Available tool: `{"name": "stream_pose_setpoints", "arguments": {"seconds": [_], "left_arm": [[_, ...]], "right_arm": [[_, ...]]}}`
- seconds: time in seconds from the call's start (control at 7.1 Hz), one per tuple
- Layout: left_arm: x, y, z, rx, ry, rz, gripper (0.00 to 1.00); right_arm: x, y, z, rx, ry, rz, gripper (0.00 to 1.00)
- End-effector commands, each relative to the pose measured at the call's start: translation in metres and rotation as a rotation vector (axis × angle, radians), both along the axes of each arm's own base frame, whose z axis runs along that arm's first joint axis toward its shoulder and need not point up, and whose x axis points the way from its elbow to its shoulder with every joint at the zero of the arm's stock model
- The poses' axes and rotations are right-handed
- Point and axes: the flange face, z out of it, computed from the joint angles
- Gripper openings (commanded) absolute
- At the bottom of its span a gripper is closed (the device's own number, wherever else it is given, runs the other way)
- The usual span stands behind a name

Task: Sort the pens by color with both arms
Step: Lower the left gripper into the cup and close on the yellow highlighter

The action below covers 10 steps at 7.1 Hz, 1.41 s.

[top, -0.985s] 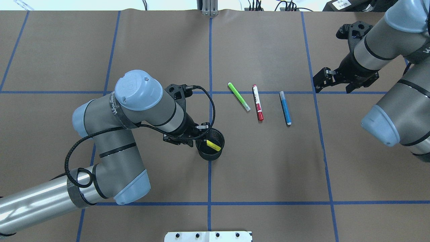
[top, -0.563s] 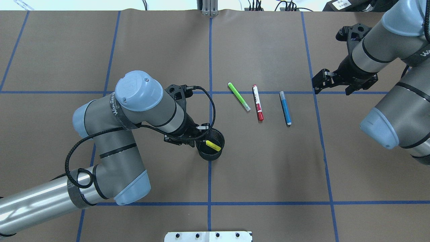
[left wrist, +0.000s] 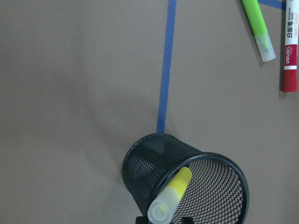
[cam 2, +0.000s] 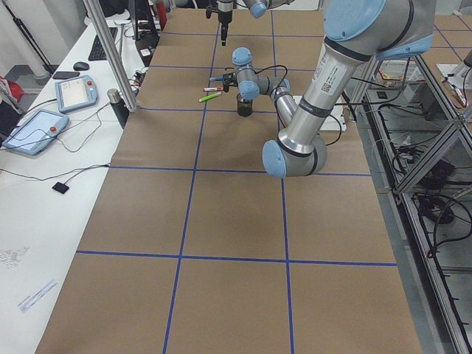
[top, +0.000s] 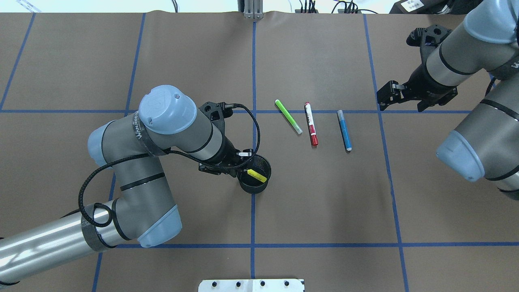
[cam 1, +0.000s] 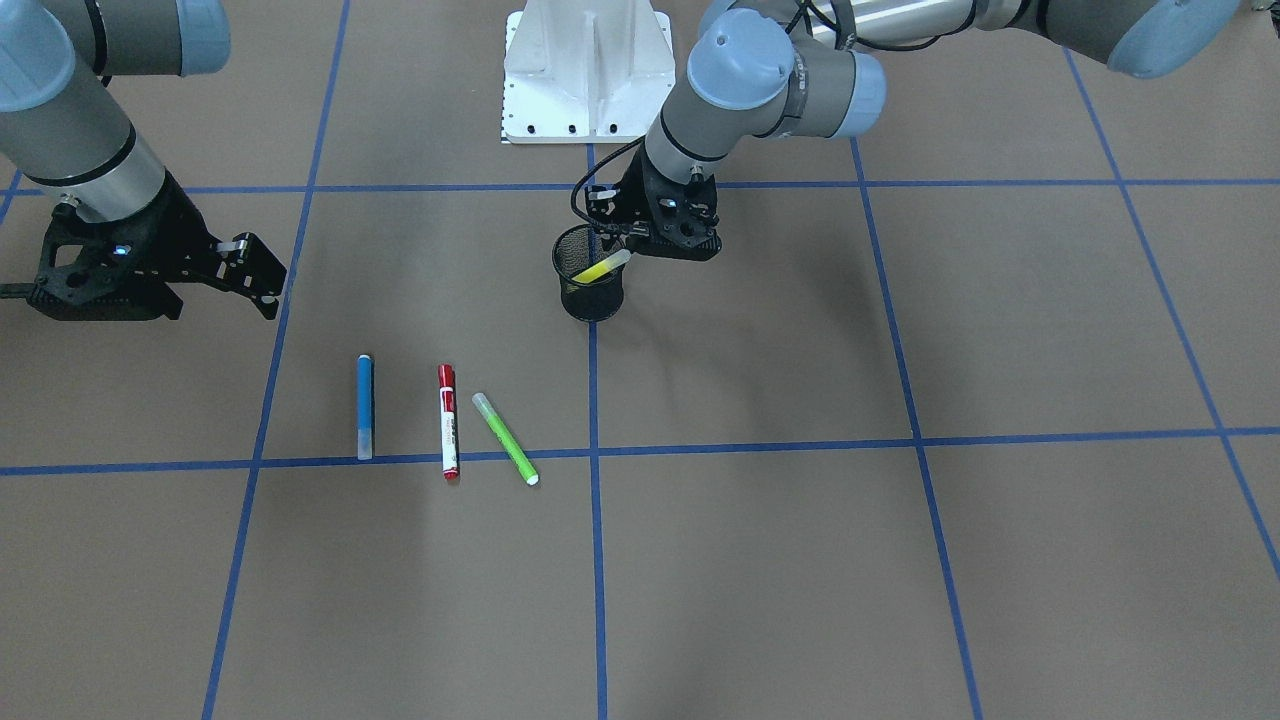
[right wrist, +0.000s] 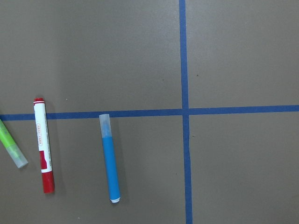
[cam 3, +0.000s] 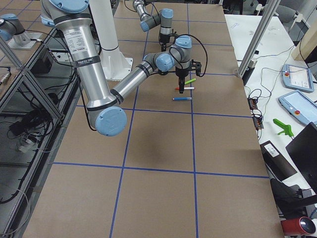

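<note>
Pens were split between two spots. The yellow pen [top: 257, 175] leaned inside the black mesh cup [top: 251, 190], its capped end tilted up toward the left gripper [top: 240, 164]. That claw hung at the cup's rim with its jaws spread, and the wrist view showed gaps on both sides of the cap. The lime green pen [top: 288, 116], the red-capped pen [top: 311, 123] and the blue pen [top: 344, 130] lay flat on the brown table [top: 324, 202], side by side but apart, between the two claws. Blue lay nearest the right gripper [top: 401, 107], which hovered beside it without touching, jaws wide apart and empty. Green lay farthest from it.
</note>
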Motion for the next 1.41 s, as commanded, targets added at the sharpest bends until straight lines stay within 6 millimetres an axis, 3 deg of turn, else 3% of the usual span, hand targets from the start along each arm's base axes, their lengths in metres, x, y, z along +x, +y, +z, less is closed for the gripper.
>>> {"name": "stream_pose_setpoints", "arguments": {"seconds": [0.0, 0.56, 0.99, 1.27], "left_arm": [[0.000, 0.000, -0.001, 0.001, 0.001, 0.000, 0.34], [-0.002, 0.000, -0.002, 0.005, 0.005, -0.001, 0.21], [-0.006, 0.001, -0.007, 0.014, 0.015, 0.000, 0.46], [-0.009, -0.004, -0.005, 0.013, 0.010, -0.011, 0.47]], "right_arm": [[0.002, 0.003, -0.005, 0.010, -0.007, 0.000, 1.00], [0.004, 0.005, -0.010, 0.013, -0.015, 0.007, 1.00], [0.007, 0.009, -0.017, 0.019, -0.027, 0.012, 1.00], [0.007, 0.010, -0.018, 0.018, -0.028, 0.015, 1.00]]}}
